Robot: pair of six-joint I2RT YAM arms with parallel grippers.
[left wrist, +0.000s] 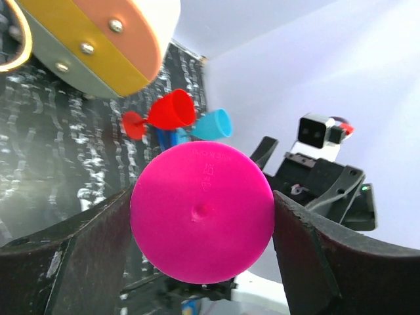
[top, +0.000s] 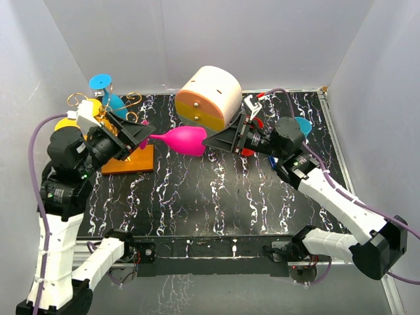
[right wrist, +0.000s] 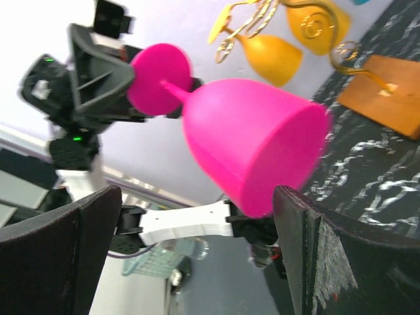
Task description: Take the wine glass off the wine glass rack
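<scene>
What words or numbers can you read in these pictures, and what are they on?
Nothing can be read for sure.
Pink wine glass, underside of its foot: a short raised marking above the middle, too faint to read.
Drawer box: no words or labels show.
Wine glass rack: no words or labels show.

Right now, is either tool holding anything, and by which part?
The left tool is shut on the pink wine glass, gripping its round foot edge to edge. The right tool is open around the bowl; contact cannot be told.
</scene>
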